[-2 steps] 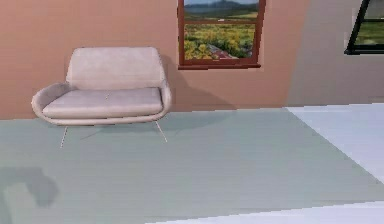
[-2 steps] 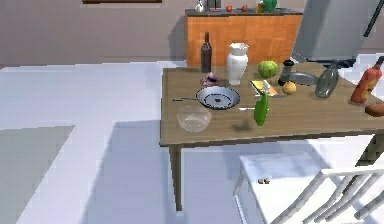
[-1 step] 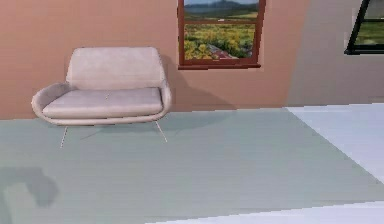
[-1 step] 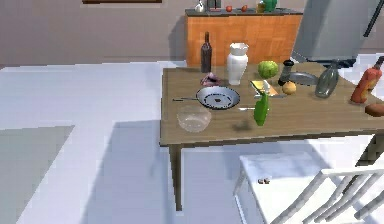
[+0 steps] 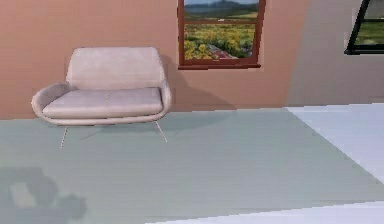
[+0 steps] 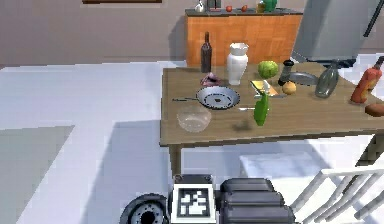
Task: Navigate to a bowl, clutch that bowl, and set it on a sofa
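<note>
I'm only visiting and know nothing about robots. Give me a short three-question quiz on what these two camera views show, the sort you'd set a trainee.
1. True or false: the clear glass bowl sits on the brown wooden table.
2. What is on the wall beside the pale pink cushioned sofa? A) a round clock B) a framed window C) a mirror
3. Fill in: just left of the tall white vase in the arm side view stands a dark ___.

Key: 1 true; 2 B; 3 bottle.
</note>
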Motion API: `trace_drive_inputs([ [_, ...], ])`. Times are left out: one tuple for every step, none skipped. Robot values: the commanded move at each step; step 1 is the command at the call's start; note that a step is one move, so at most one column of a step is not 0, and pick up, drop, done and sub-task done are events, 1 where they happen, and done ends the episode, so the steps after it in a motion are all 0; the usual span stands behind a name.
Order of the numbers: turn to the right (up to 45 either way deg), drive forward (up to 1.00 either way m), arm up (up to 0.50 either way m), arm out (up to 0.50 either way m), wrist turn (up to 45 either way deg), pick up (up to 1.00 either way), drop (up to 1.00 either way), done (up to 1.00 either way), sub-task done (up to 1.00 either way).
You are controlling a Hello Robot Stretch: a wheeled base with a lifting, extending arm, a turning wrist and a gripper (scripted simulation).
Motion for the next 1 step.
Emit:
trace_drive_inputs([
  [0.0,0.00,0.00,0.50,0.0,0.00,0.00,0.00,0.00],
])
